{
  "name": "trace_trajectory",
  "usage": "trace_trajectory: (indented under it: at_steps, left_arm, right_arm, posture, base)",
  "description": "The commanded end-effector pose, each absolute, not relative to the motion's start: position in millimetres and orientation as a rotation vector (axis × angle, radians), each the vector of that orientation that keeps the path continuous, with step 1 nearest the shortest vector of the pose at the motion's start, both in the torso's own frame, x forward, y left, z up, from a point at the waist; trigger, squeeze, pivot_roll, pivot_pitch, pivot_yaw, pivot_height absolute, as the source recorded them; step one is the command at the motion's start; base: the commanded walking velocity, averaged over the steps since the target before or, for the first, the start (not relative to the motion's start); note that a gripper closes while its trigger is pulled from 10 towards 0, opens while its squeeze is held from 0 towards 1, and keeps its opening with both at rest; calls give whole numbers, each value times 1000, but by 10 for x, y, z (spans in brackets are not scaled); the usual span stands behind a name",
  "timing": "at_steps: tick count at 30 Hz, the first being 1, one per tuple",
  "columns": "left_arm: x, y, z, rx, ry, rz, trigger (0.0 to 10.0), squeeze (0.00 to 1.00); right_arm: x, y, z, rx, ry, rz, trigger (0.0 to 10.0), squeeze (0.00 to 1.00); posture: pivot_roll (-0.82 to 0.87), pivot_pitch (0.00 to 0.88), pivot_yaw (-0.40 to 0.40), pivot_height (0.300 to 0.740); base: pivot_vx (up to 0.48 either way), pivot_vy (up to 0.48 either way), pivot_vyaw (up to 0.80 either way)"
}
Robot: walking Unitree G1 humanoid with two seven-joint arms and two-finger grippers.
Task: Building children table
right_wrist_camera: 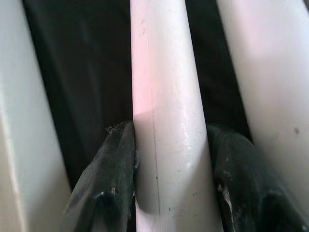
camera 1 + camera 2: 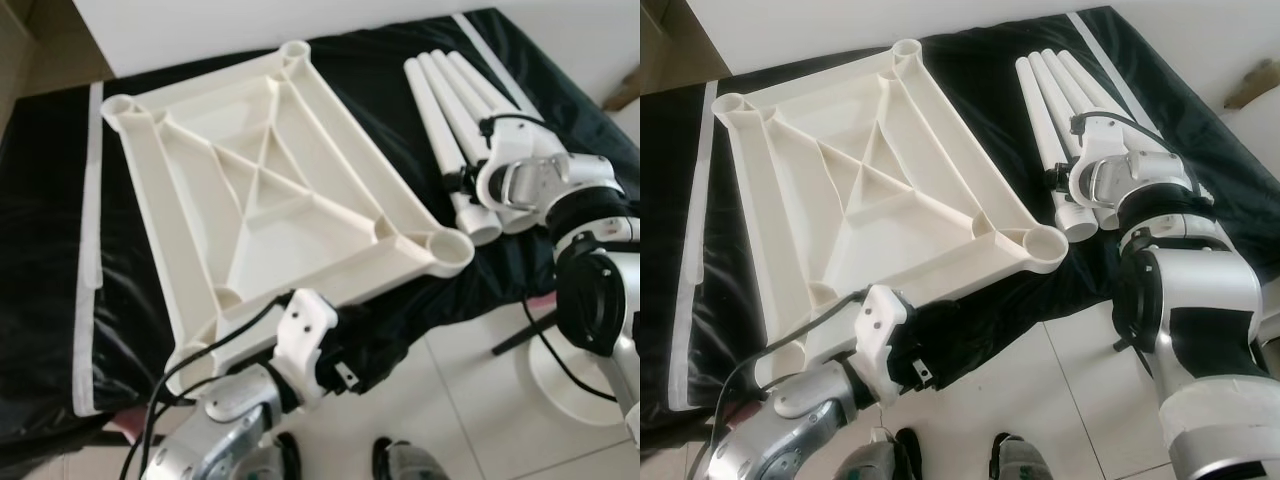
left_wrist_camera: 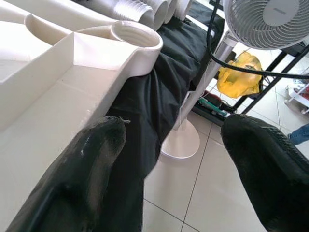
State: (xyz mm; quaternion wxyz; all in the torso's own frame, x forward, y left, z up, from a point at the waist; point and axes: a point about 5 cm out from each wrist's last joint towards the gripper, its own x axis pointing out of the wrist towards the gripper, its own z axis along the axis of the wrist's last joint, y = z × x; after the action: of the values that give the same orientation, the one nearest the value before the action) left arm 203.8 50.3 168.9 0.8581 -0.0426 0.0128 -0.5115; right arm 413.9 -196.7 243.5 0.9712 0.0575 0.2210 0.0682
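A white plastic table top (image 2: 260, 180) lies upside down on a black cloth, its ribs and round corner sockets facing up. Several white tube legs (image 2: 440, 100) lie side by side to its right. My right gripper (image 1: 171, 183) is down among them, its two black fingers (image 1: 111, 179) pressed against either side of one leg (image 1: 166, 96). My left gripper (image 3: 174, 159) is open at the near edge of the table top, just below the near right corner socket (image 3: 137, 36), with nothing between its fingers (image 3: 82, 164).
The black cloth (image 2: 50, 250) hangs over the front edge above a tiled floor. A white standing fan (image 3: 270, 19) with a round base (image 2: 570, 380) stands at the near right beside a yellow bag (image 3: 239, 72). A white wall runs behind.
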Motion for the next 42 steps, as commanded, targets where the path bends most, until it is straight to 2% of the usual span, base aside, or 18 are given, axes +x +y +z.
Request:
trace_trajectory:
  at_steps: [1,6,12,14,15,17,19,25,29,32,34,38,42]
  left_arm:
    - [2061,502,1648,-87,40,-1061,10000,0]
    - [2261,505,1683,-147,62,-1015,10000,0]
    - [2362,539,1750,-214,63,-1000,10000,0]
    - [2451,601,1813,-249,40,-989,10000,0]
    - [2629,741,1894,-264,4,-968,10000,0]
    - [2629,741,1894,-264,4,-968,10000,0]
    - [2822,902,1935,-184,-29,-907,10000,0]
    - [3116,1063,2043,-94,-78,-775,10000,0]
    - [3165,1081,2063,-86,-82,-751,10000,0]
    - [3414,1119,2020,16,-42,-636,10000,0]
    - [3480,1126,2015,39,-40,-610,10000,0]
    - [3587,1112,2066,26,-52,-582,10000,0]
    - [3705,1068,2187,-46,-79,-574,10000,0]
  right_arm:
    - [4134,-1865,2297,152,467,190,10000,0]
    - [4201,-1857,2601,137,257,236,10000,0]
    - [4209,-1886,2674,138,205,225,10000,0]
    - [4213,-1904,2714,130,169,214,10000,0]
    - [4212,-1918,2763,160,100,231,10000,0]
    - [4212,-1918,2763,160,100,231,10000,0]
    - [4198,-1952,2760,183,7,236,10000,0]
    - [4161,-2043,2574,262,-65,168,10000,0]
    - [4150,-2054,2544,270,-81,158,10000,0]
    - [4082,-1998,2501,311,-183,180,10000,0]
    - [4055,-1981,2491,322,-214,183,10000,0]
    - [3987,-1962,2450,368,-266,184,10000,0]
    - [3854,-1848,2403,307,-341,229,10000,0]
  posture:
    - [7,185,43,740]
    - [-3,142,29,740]
    - [-6,121,21,740]
    - [-2,99,10,740]
    - [10,65,0,740]
    - [10,65,0,740]
    - [17,42,0,740]
    - [39,6,-2,740]
    - [41,0,1,740]
    - [44,0,8,740]
    - [43,0,8,740]
    - [39,0,15,740]
    - [39,0,15,740]
  base:
    - [0,0,0]
    - [0,0,0]
    - [0,0,0]
    - [0,0,0]
    - [0,0,0]
    - [0,0,0]
    - [0,0,0]
    - [0,0,0]
    - [0,0,0]
    - [0,0,0]
    - [0,0,0]
    - [0,0,0]
    - [0,0,0]
